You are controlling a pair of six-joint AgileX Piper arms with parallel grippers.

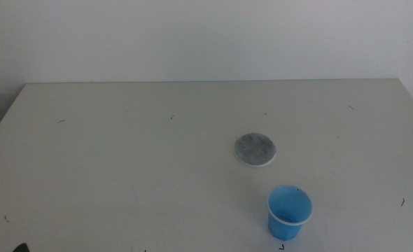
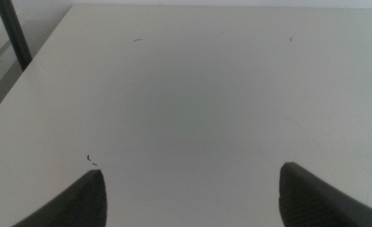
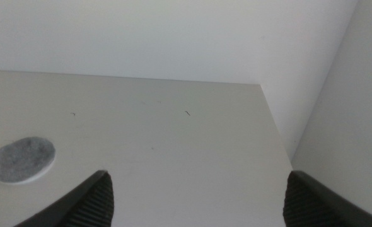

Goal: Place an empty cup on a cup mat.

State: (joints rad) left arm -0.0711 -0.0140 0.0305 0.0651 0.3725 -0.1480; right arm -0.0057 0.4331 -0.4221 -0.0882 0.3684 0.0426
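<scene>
The blue cup [image 1: 289, 211] stands upright on the table near the front, right of centre, and is empty inside. The cup mat [image 1: 255, 149], a speckled grey disc with a white edge, lies flat a little behind and to the left of the cup, apart from it. It also shows in the right wrist view [image 3: 22, 159]. My left gripper [image 2: 192, 192] is open and empty over bare table at the front left. My right gripper [image 3: 195, 195] is open and empty, off to the right of the mat. The cup is out of the left wrist view, and only a sliver of it shows at the bottom left corner of the right one.
The white table [image 1: 122, 161] has a few small dark marks. A white wall runs behind its far edge. A dark post [image 2: 12, 34] stands beyond the table's left edge. The table's right edge [image 3: 275, 126] meets the wall.
</scene>
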